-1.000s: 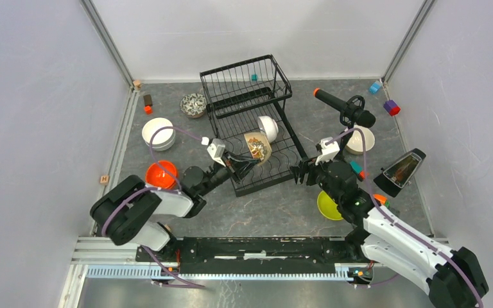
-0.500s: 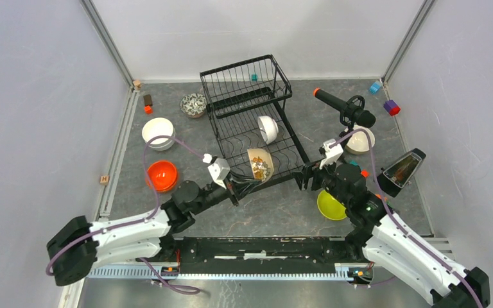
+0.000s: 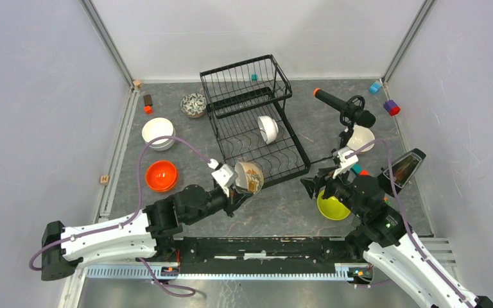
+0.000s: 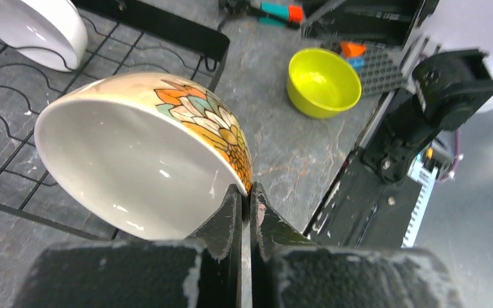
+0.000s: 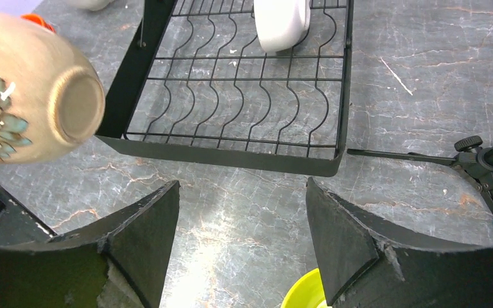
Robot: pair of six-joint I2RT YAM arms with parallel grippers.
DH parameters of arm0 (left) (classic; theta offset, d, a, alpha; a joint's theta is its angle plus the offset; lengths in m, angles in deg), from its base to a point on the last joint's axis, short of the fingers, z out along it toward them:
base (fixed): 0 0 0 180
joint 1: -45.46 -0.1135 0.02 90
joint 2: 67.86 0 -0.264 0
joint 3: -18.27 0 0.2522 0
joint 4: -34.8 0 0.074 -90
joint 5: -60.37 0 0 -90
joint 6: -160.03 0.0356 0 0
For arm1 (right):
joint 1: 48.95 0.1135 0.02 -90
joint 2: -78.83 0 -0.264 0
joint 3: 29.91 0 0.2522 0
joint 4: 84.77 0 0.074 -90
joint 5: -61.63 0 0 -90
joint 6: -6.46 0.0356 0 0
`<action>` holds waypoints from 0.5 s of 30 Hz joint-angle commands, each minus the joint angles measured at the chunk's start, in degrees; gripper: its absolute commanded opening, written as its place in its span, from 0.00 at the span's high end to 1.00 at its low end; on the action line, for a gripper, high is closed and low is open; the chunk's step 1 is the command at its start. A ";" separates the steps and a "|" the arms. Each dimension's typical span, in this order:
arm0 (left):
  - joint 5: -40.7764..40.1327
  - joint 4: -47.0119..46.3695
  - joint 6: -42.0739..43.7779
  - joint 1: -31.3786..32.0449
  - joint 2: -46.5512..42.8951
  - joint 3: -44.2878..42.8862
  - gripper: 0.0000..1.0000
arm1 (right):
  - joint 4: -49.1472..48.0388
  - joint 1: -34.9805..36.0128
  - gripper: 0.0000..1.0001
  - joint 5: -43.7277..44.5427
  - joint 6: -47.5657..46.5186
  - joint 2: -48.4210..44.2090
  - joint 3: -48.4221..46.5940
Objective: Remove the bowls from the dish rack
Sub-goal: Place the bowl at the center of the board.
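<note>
My left gripper [image 3: 239, 188] [image 4: 249, 190] is shut on the rim of a beige bowl with a floral pattern [image 3: 249, 177] [image 4: 141, 154] [image 5: 35, 90]. It holds the bowl tilted in the air just off the near corner of the black dish rack [image 3: 244, 80] [image 4: 167, 29] [image 5: 231, 157]. One white bowl [image 3: 268, 128] [image 4: 32, 29] [image 5: 281, 22] stands on edge in the rack's lower tray. My right gripper [image 3: 311, 186] [image 5: 241, 186] is open and empty over bare table, right of the rack, with a lime green bowl [image 3: 332, 206] [image 4: 323, 81] [image 5: 305, 295] beside it.
On the table sit an orange bowl [image 3: 161, 176], stacked white bowls [image 3: 158, 133], a dark-patterned bowl [image 3: 194, 104] and a cream bowl [image 3: 361, 138]. A black microphone on a tripod [image 3: 345, 109] and a black device [image 3: 399, 171] stand right. Small coloured blocks [image 3: 391, 107] lie near the walls.
My left gripper has drawn the floral bowl out of the rack's lower tray toward the near edge. My right gripper has pulled back toward the near edge, near the green bowl.
</note>
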 commanded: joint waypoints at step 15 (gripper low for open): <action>-13.75 23.84 23.73 15.51 12.98 -21.99 0.98 | 6.07 -0.17 0.20 -3.40 -0.96 -1.13 -13.23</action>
